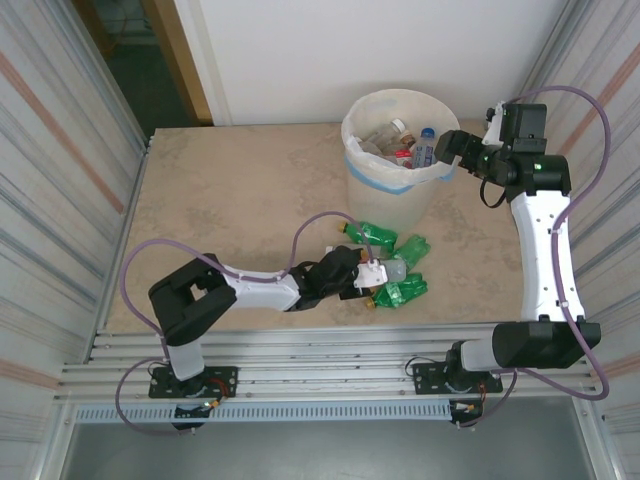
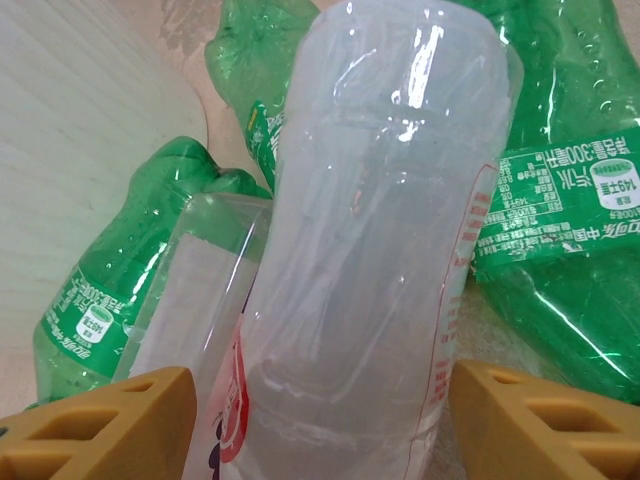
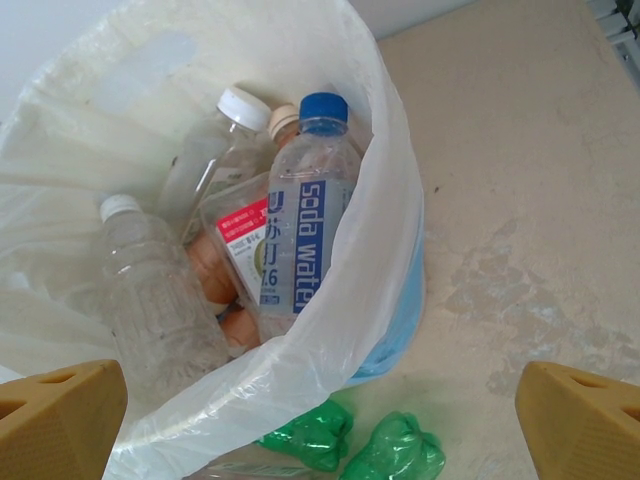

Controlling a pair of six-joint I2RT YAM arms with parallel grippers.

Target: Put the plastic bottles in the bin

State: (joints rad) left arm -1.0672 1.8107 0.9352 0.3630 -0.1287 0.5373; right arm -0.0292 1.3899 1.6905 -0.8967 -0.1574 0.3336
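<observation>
- The right gripper [image 3: 320, 420] hangs wide open and empty, with the bin [image 3: 392, 240] just below and ahead of it.
- Inside the bin, a blue-capped bottle [image 3: 300, 220] reads "soda water".
- The left gripper [image 2: 320, 425] straddles a clear bottle [image 2: 380, 250] on the tabletop [image 1: 230, 190]; I cannot tell whether it is clamped.
- Green bottles [image 2: 570, 200] lie just beyond the clear bottle, their labels partly readable at this angle.

You get bright even light, faint shadows, glare streaks on the clear bottle [image 2: 380, 250] at your left gripper [image 2: 320, 405], liner bag [image 3: 390, 230] washed pale before your right gripper [image 3: 320, 410].
</observation>
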